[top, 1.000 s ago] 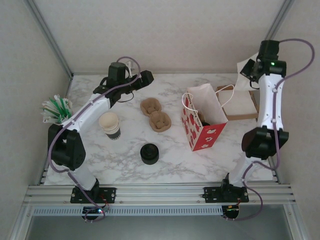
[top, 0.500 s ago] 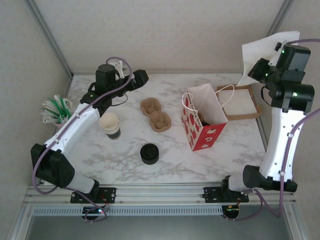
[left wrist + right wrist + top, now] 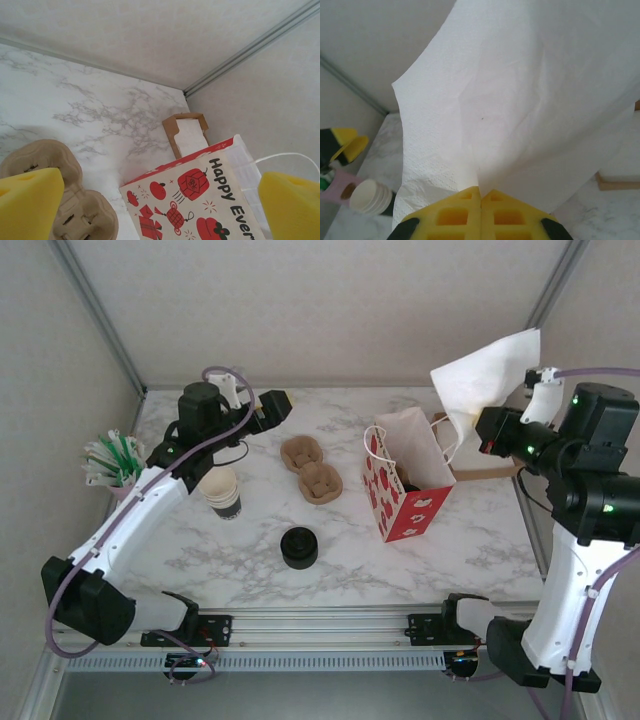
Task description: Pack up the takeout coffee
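**Napkin pinched high, coffee in the bag**

From above: my right gripper [image 3: 487, 443] is pressed together on a white napkin [image 3: 487, 375], raised over the far right corner of the table [image 3: 450, 550]. My left gripper [image 3: 275, 405], jaws spread wide, hangs near the far edge, left of centre. The takeout coffee [image 3: 397, 482] sits inside the red-and-white bag [image 3: 412, 505], right of the table's centre; just its dark top shows.

Left wrist: my yellow pads [image 3: 27, 200] stand far apart, framing the bag [image 3: 200, 200] and a pulp carrier [image 3: 75, 212].

Right wrist: my fingertips [image 3: 455, 210] meet on the napkin [image 3: 530, 100].
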